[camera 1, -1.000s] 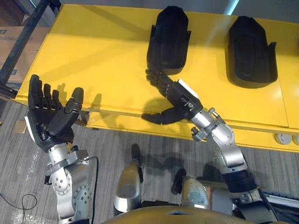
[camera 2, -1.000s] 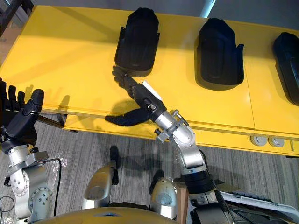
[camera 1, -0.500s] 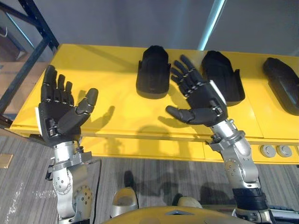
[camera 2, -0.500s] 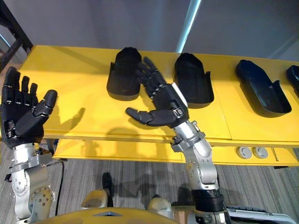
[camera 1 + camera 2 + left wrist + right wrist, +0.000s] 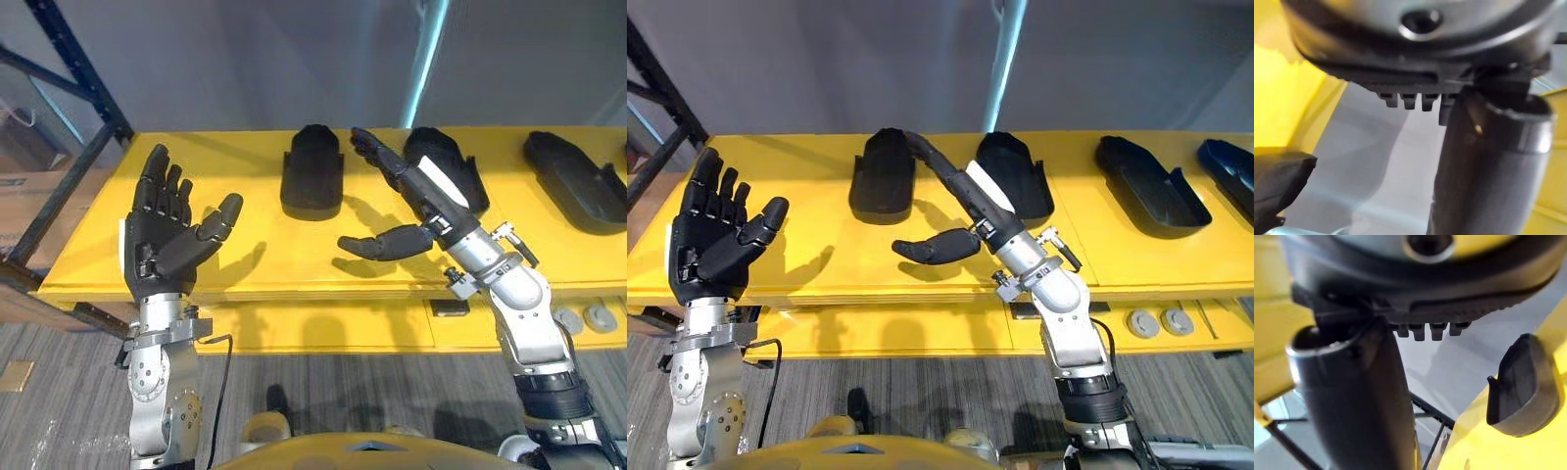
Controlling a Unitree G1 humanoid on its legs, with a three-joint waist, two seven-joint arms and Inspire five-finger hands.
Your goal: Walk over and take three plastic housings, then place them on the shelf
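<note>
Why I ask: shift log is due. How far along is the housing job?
Done: the approach, apparently; the yellow table is within reach. In hand: nothing; left hand and right hand are open over it. Left: all housings lie on the table, so three grasps and the placing remain.

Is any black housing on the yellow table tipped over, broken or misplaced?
Nothing stands out: the housings lie in a row on the yellow table, with no visible damage. The left hand and right hand are open, empty.
</note>
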